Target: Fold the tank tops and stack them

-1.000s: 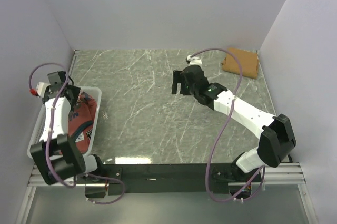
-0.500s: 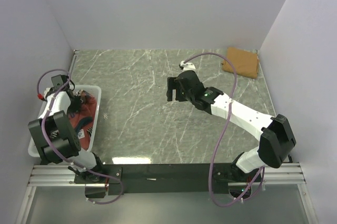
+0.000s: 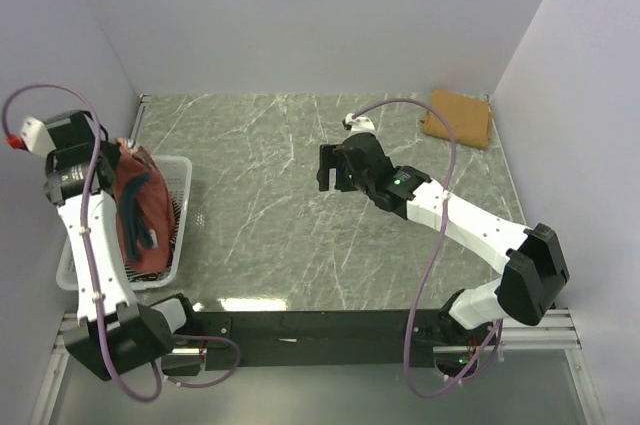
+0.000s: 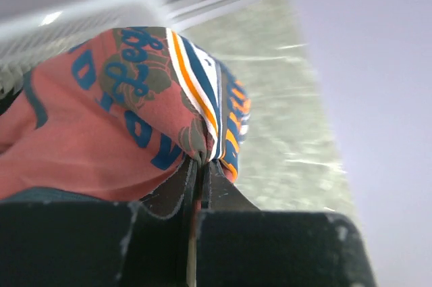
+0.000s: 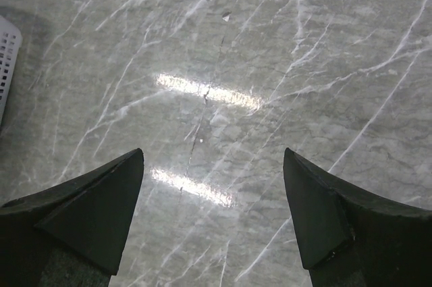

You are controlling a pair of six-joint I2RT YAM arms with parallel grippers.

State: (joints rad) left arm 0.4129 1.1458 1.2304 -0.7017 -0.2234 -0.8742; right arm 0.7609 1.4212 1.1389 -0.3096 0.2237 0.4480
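A rust-red tank top (image 3: 137, 213) with dark trim hangs from my left gripper (image 3: 112, 152), which is lifted above the white mesh basket (image 3: 180, 207) at the left edge. In the left wrist view the gripper (image 4: 202, 164) is shut on a bunched fold of that top (image 4: 101, 118), whose blue print and orange, white and blue stripes show. A tan-brown tank top (image 3: 458, 117) lies folded at the table's back right corner. Over the middle of the table, my right gripper (image 3: 331, 167) is open with nothing in it. Only bare marble shows between its fingertips (image 5: 212, 159).
The basket stands against the left wall, and its rim (image 4: 88, 13) shows blurred behind the lifted cloth. One corner of the basket (image 5: 8, 57) appears at the left of the right wrist view. Grey walls close in the table on the left, back and right.
My left gripper has shut on the rust-red top inside the basket and lifted it up, so it now hangs above the basket. The right gripper moved slightly left over the table.
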